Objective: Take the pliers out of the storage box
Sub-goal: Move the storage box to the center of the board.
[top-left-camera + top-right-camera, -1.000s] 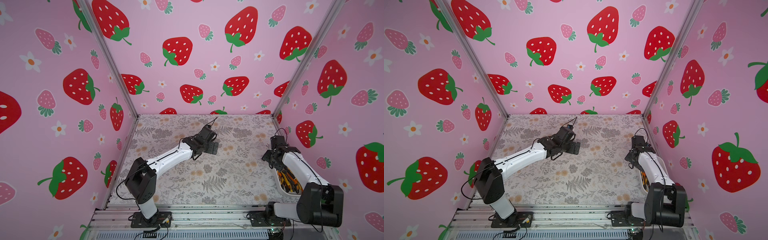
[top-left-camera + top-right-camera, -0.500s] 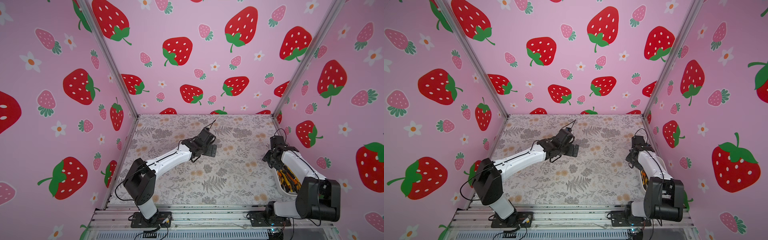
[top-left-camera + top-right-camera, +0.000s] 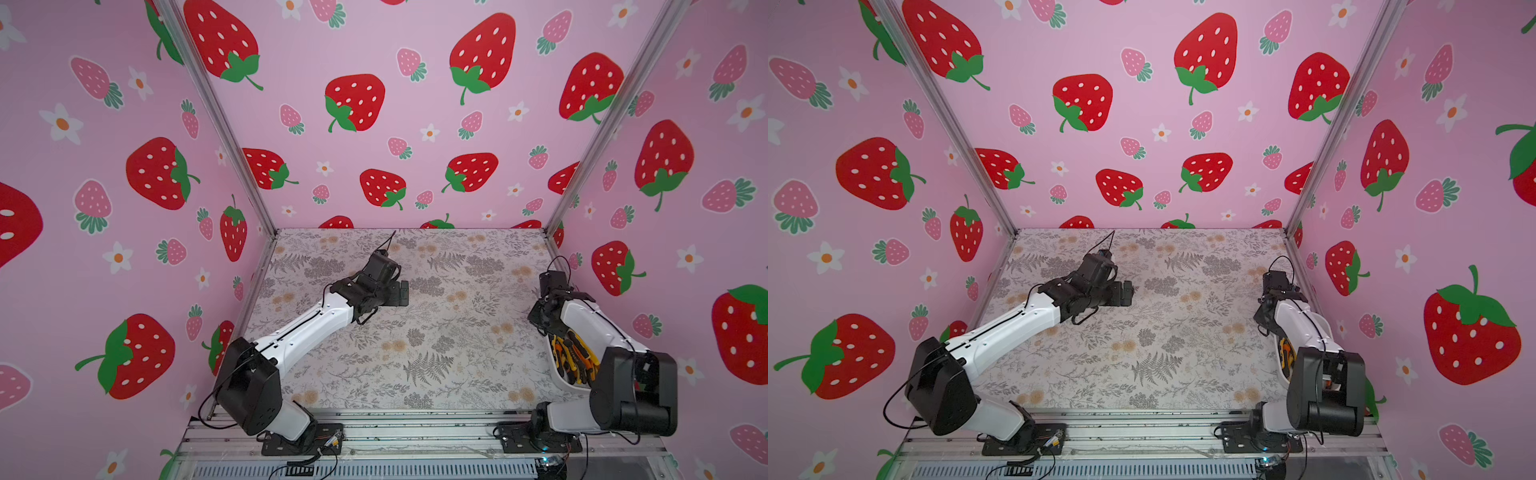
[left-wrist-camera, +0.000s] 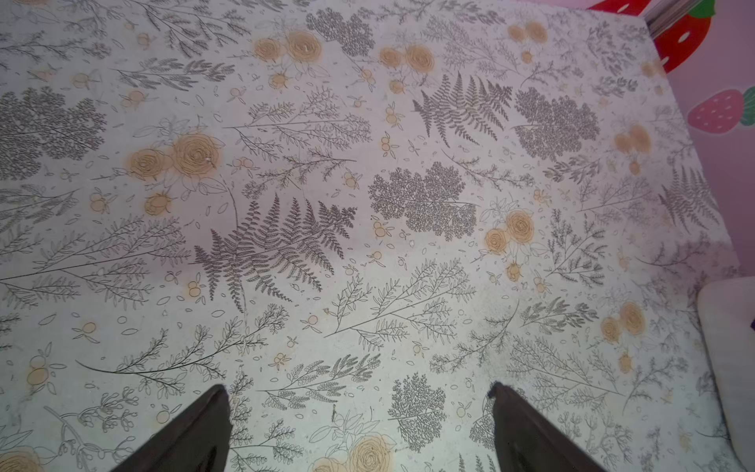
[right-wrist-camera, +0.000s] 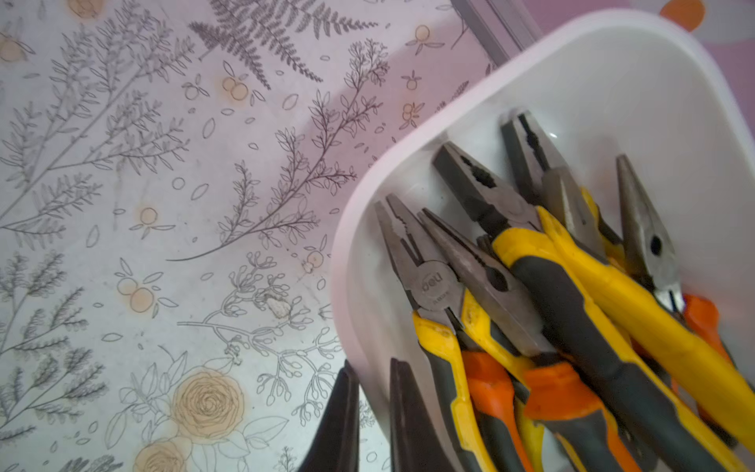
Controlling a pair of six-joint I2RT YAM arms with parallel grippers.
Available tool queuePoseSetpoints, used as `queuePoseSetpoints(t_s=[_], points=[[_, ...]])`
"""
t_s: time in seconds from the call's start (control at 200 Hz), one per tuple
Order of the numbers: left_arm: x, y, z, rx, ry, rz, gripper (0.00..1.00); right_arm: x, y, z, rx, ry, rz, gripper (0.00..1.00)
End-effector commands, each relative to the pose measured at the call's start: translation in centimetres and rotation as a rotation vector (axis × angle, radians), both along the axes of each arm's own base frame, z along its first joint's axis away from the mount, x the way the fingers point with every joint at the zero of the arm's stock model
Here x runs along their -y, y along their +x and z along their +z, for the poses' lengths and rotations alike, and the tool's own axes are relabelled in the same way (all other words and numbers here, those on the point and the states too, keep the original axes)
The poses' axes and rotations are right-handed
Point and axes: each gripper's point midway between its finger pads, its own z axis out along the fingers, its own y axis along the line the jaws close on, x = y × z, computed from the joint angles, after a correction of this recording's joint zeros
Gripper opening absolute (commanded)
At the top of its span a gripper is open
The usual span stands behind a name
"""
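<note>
The white storage box [image 5: 408,155] sits at the table's right edge and holds several pliers [image 5: 531,286] with yellow, orange and black handles. My right gripper [image 5: 374,367] is shut on the box's near wall, one finger outside it and one inside beside a yellow handle. In both top views the right arm covers most of the box [image 3: 557,376], and only some pliers [image 3: 571,353] [image 3: 1285,353] show. My left gripper [image 3: 401,293] [image 4: 359,392] hangs open over the bare middle of the table, holding nothing.
The floral table cover [image 3: 415,332] is ringed by pink strawberry walls with metal corner posts [image 3: 582,166]. A corner of the white box [image 4: 731,367] shows in the left wrist view. The arm bases stand on the front rail [image 3: 415,432].
My right gripper has closed onto the box wall. The left arm has drawn back slightly to the left, its gripper still open.
</note>
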Motion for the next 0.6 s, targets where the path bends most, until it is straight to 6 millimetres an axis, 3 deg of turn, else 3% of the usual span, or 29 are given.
queuePoseSetpoints(t_s=[0.0,0.315,0.595], points=[[-1.1,-0.5,0.1,-0.012,-0.005,0.008,1.0,-1.3,0.3,-1.1,0.0,0.082,-0.005,0.12],[-2.8,-1.0,0.2,-0.015,-0.024,0.041,1.0,-6.1,4.1,0.3,0.013,0.078,0.167,0.13],[-4.2,-1.9,-0.7,-0.025,-0.033,0.075,1.0,-13.5,9.1,1.2,0.033,0.111,0.294,0.13]])
